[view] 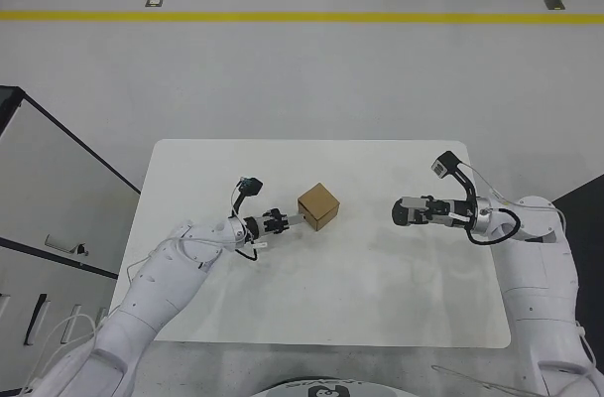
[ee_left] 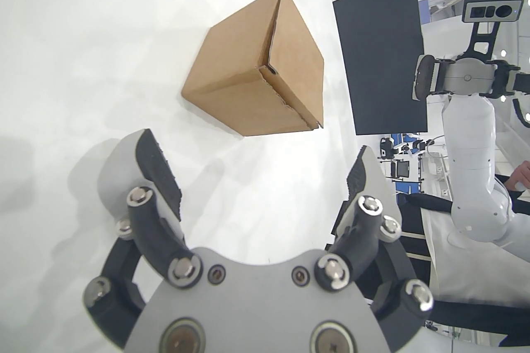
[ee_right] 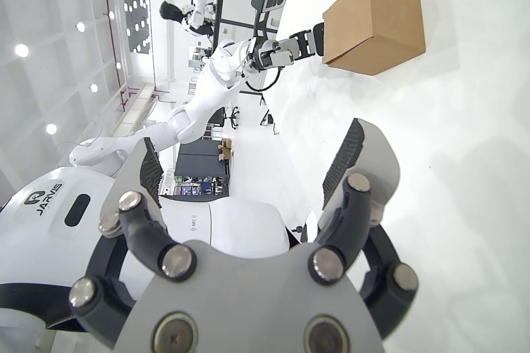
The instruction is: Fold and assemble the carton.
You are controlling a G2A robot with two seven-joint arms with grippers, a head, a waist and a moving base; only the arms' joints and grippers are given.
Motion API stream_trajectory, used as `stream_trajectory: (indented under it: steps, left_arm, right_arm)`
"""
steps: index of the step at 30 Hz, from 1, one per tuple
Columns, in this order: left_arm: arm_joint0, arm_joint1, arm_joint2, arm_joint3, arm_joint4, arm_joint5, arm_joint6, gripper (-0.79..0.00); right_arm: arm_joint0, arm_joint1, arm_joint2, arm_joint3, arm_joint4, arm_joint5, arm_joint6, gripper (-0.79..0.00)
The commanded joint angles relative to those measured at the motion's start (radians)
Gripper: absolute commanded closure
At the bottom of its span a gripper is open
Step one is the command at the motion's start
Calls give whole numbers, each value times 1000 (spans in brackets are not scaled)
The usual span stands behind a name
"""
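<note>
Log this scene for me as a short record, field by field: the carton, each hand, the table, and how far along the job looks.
carton: brown cardboard cube, folded shut, standing near the table's middle
left hand: open, empty, close beside the carton; contact cannot be told
right hand: open, empty, apart from the carton on its opposite side
table: white, carrying the carton
progress: looks assembled; one seam shows a slight gap
</note>
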Motion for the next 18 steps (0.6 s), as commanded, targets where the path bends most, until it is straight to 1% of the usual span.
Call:
stream_trajectory:
  steps: [1,2,4,6,7,8,10,18]
  left_arm:
    - [0,1,-2,-7,22,-8,19,-785]
    - [5,2,-1,-19,78,-26,63,-785]
    - [28,5,5,-41,183,-93,156,-785]
    - [45,5,10,-43,269,-190,261,-785]
    - [46,5,10,-27,333,-189,313,-785]
    - [43,4,21,-28,430,-169,358,-785]
    - [58,-3,37,-37,499,-173,466,-785]
    - [58,-3,37,-37,499,-173,466,-785]
  right_arm:
    - [0,0,0,0,0,0,0,-785]
    - [0,0,0,0,0,0,0,-785]
    - [0,0,0,0,0,0,0,-785]
    - [0,0,0,0,0,0,0,-785]
    - [0,0,0,0,0,0,0,-785]
    - [0,0,0,0,0,0,0,-785]
    - [0,0,0,0,0,0,0,-785]
    - [0,0,0,0,0,0,0,-785]
